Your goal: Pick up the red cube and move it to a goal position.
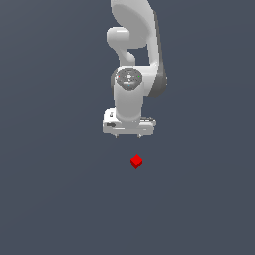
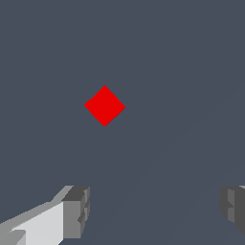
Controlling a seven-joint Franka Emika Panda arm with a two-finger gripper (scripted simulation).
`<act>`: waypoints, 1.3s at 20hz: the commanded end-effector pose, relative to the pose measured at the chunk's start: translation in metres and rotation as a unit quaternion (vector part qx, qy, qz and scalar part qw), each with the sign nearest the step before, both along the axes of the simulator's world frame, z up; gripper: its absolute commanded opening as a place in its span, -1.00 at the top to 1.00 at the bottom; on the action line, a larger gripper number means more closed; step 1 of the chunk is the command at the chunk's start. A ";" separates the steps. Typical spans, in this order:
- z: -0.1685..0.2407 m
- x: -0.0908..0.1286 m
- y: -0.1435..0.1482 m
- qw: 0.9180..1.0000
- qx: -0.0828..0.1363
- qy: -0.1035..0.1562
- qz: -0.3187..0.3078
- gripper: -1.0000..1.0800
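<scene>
Below my gripper [image 1: 128,135], on the bare grey floor [image 1: 55,199], the red cube [image 1: 136,162] sits by itself, well clear of my fingers and a little toward the exterior view's right of them. From the wrist view I see the cube [image 2: 105,105] turned so its corners point at me like a diamond, lying ahead of the gap between my fingertips [image 2: 76,210] rather than inside it. My jaws stand wide apart and hold nothing; the two pads frame only floor. I judge that I am at the approach step: no grasp is made, and no goal marker shows in either view, so I cannot say where the cube must go. The next move, as I read it, calls for shifting my hand over until the cube lies centred between the pads, probably rotating my wrist so the pads meet flat faces instead of corners, then descending and closing. So small a cube leaves little margin for a skewed pinch.
</scene>
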State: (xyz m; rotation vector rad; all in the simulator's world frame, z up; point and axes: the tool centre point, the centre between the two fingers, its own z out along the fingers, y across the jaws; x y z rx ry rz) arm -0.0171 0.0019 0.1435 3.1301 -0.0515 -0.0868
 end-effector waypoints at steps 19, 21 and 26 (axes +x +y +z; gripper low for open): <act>-0.042 0.024 0.007 0.992 0.005 -0.008 0.124 -0.92; -0.052 0.029 0.010 0.988 0.007 -0.010 0.155 -0.92; -0.079 0.043 0.019 0.972 0.010 -0.016 0.233 -0.92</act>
